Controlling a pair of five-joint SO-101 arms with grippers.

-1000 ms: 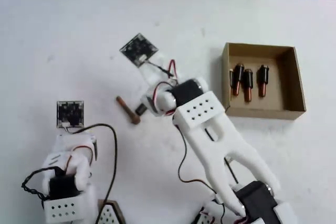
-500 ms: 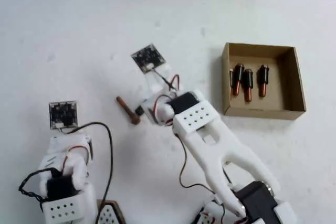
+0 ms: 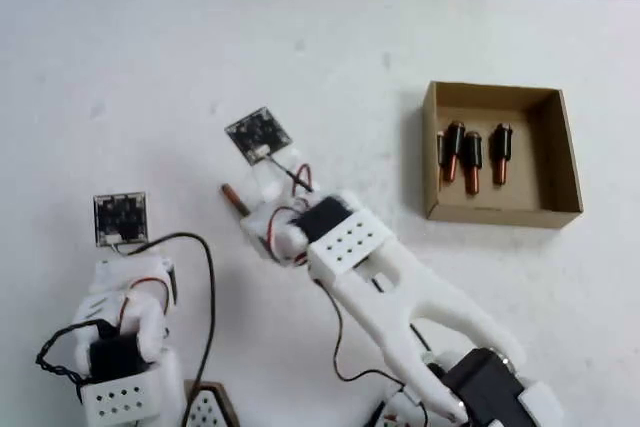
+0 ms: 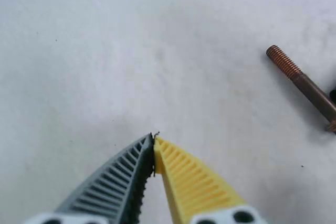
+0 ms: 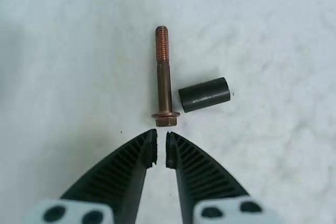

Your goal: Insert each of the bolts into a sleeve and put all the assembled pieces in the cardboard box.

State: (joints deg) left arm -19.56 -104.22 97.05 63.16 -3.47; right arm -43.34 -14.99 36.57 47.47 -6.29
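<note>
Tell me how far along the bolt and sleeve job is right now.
Done: at least three assembled pieces lie in the cardboard box. In hand: nothing. The right gripper hovers just short of the head of the last loose bolt, jaws barely apart, and the left gripper is shut over bare table. Left: that bolt and the sleeve beside it need joining and boxing.

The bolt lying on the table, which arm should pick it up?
Probably the right arm. The right gripper sits just behind the head of the bolt, jaws slightly apart, with the sleeve close beside the bolt. The left gripper is shut, and the bolt lies off to its side, farther away.
</note>
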